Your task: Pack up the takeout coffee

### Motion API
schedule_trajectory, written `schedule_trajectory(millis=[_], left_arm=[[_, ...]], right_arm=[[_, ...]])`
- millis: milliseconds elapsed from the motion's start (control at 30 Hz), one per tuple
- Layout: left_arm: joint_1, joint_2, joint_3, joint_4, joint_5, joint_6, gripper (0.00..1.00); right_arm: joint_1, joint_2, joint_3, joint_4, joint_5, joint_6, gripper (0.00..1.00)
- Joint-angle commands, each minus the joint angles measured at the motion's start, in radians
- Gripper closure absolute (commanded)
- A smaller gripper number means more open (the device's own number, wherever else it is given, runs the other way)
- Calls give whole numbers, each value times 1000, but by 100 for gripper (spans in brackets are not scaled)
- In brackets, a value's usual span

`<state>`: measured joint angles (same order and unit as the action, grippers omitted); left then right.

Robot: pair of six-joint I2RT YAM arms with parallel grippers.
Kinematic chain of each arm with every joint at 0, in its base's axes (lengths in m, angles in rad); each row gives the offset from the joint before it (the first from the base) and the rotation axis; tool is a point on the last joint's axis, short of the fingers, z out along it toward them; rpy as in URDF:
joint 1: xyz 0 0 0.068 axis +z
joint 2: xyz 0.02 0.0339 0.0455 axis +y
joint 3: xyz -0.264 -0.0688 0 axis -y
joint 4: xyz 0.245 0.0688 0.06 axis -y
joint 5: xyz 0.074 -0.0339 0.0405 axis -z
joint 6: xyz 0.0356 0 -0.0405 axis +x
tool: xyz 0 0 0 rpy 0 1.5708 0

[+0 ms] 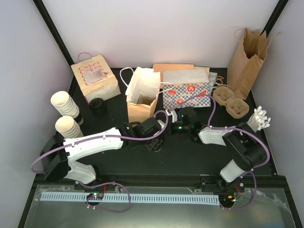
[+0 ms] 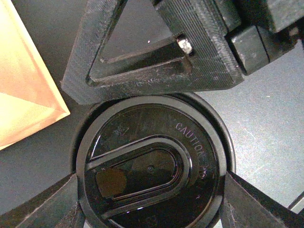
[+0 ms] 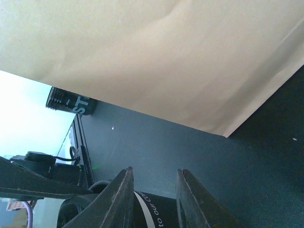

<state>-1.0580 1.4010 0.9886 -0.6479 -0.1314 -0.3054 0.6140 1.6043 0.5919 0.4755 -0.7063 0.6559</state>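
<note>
Closest up, under the left wrist: looking straight down on the coffee cup (image 2: pixel 152 166), only its round black lid showing, CAUTION in raised letters near the rim. Gripped by the left claw (image 2: pixel 149 176), one finger (image 2: pixel 42 209) pressed to the lid's left edge and the other to its right edge. Standing upright on the dark tabletop (image 2: pixel 270 118), just beside the corner of a tan paper bag (image 2: pixel 23 85). Overlapped at the far rim by a black three-cornered finger (image 2: pixel 204 52) of the other arm, contact not certain.

From the right wrist: right claw (image 3: pixel 156 183) with fingers a narrow gap apart. Low between them, a black band (image 3: pixel 152 216) with white print; cannot tell whether pinched there or merely lying behind, so no saying if closed on anything. Beyond, a wide tan paper surface (image 3: pixel 166 57) across the top, and farther off a small black cylinder (image 3: pixel 71 102) marked ST.

From above: both arms stretched in to meet at mid-tabletop, right in front of the tan paper bag, with the coffee cup hidden beneath them. Behind, from left to right: a pink cake box (image 1: pixel 95 78), a white paper bag (image 1: pixel 142 85), a checked bag (image 1: pixel 186 92), a pulp cup carrier (image 1: pixel 231 100), a tall brown bag (image 1: pixel 247 57). At the left edge, two stacks of lidless cream cups (image 1: pixel 64 103), with a pile of black lids (image 1: pixel 98 106) near the pink cake box.
</note>
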Motion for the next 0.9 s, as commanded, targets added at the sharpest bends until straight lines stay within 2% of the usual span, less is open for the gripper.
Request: schedule_trajectory(millis=[0,167,267,400,667,867], left_arm=[[-28,98,-60,-23,141,-3,29],[-28,98,-62,-24,138,-4,29],[-28,98,-62,-26,136,-7,29],[-28,94,-57,-33,131,-9,29],[-28,78,-28,-73,101,-16,28],[-28,66,-5,-93,85,-16,27]], right_arm=[[86,96,-111,-311,72,-21,72],[96,87,-139,-279,79,5,73],[96,54,-118,-319,96,-6,73],[96,-49,-56,-411,156,-27,73],[82,-278,130,-697,399,-112,72],[60,-383,159,-807,449,-161,70]])
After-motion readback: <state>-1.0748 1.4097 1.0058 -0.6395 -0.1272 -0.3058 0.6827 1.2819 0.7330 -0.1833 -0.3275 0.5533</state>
